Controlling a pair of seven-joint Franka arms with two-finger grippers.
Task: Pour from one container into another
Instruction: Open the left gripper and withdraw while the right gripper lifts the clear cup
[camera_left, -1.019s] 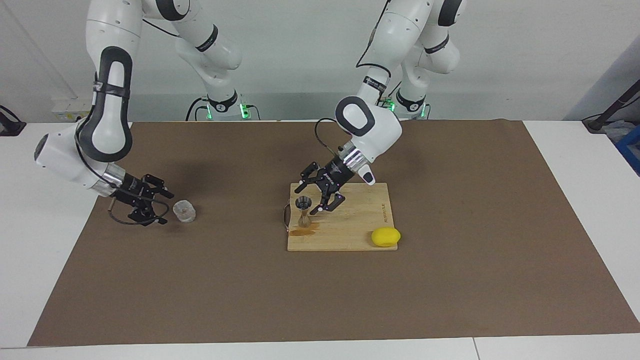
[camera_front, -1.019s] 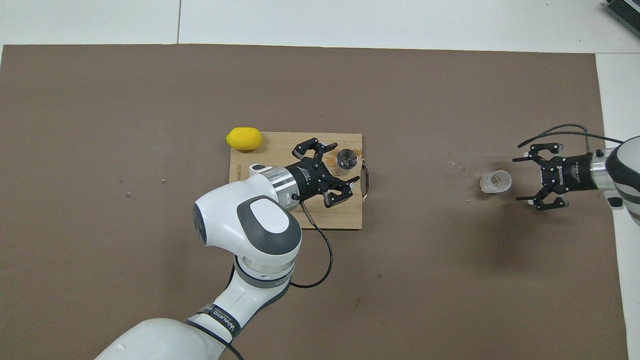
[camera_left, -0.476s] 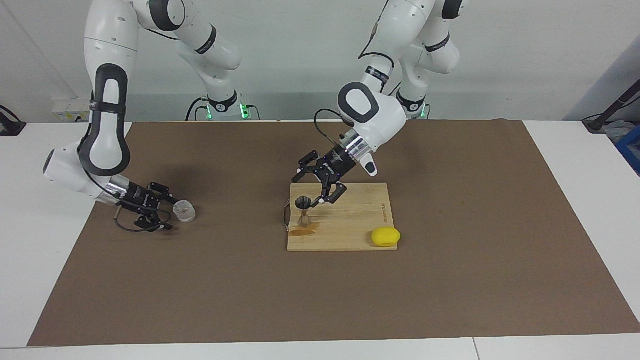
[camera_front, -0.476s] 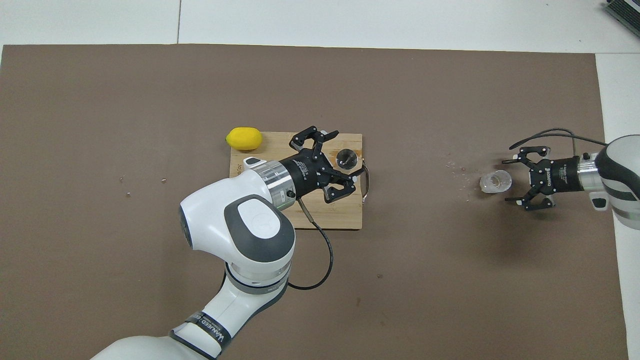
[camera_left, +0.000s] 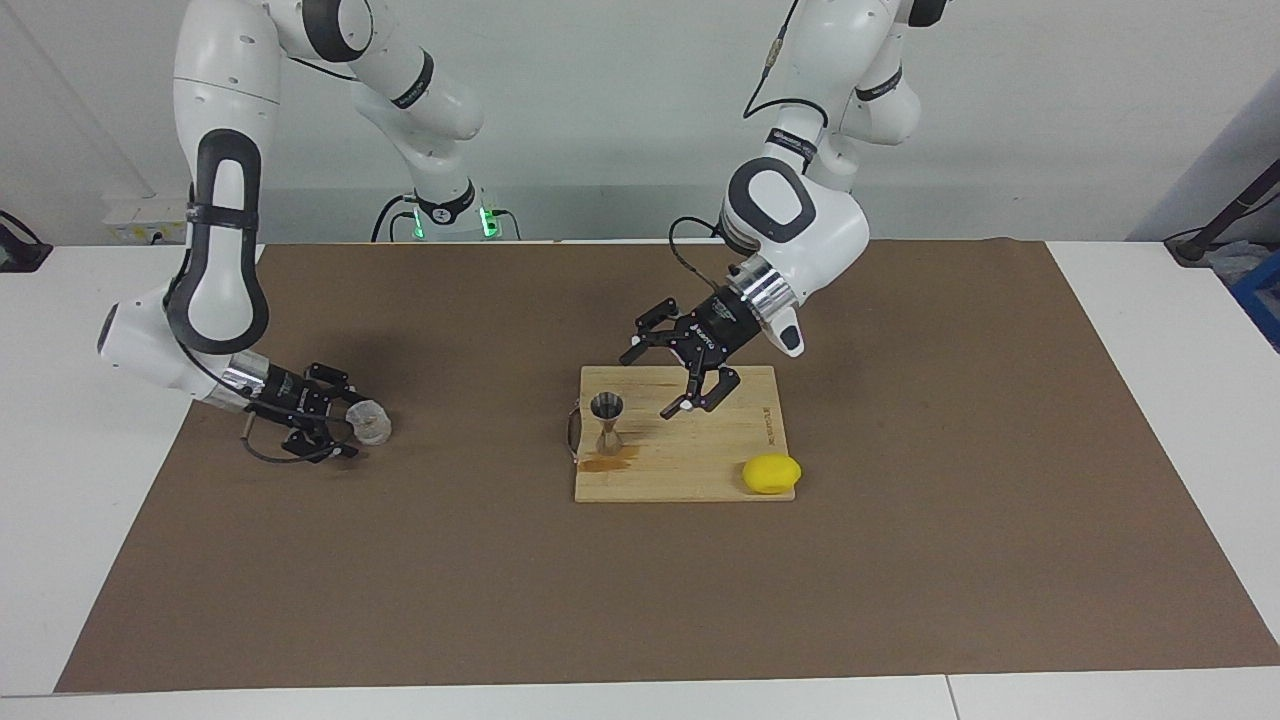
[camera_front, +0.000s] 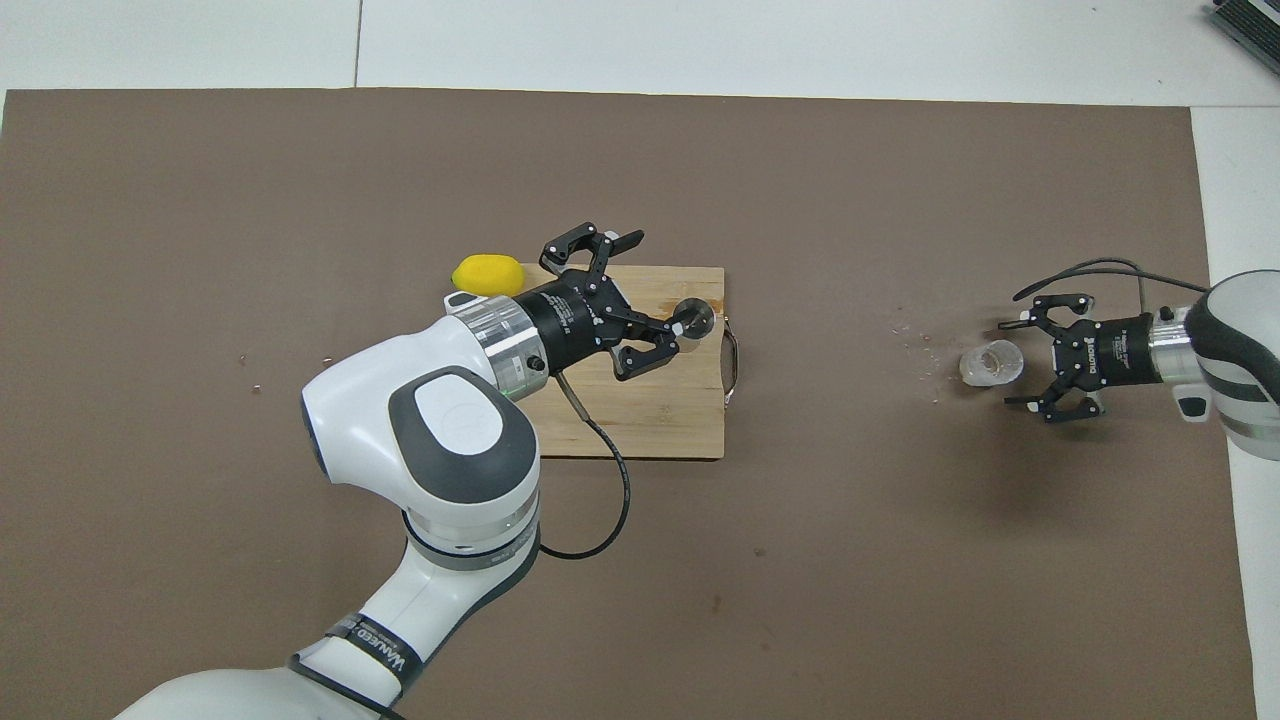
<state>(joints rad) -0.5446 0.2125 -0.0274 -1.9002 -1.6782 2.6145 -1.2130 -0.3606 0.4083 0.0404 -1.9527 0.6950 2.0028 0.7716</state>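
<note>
Left gripper lifted off jigger — spread wide, empty | right gripper gaping, flanking cup

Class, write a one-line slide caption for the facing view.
Right hand open beside the clear cup; left hand open above the cutting board, near the steel jigger.

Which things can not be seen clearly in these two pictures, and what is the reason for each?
- Whether the clear cup holds anything: both views, its frosty walls hide the inside.
- Contact between the right gripper and the cup: both views, open fingers at its sides, any gap too small to tell.
- Part of the jigger rim: overhead view, covered by a fingertip of the raised left gripper.
- The brown mark at the jigger's foot on the cutting board: facing view, stain or liquid, unclear.
</note>
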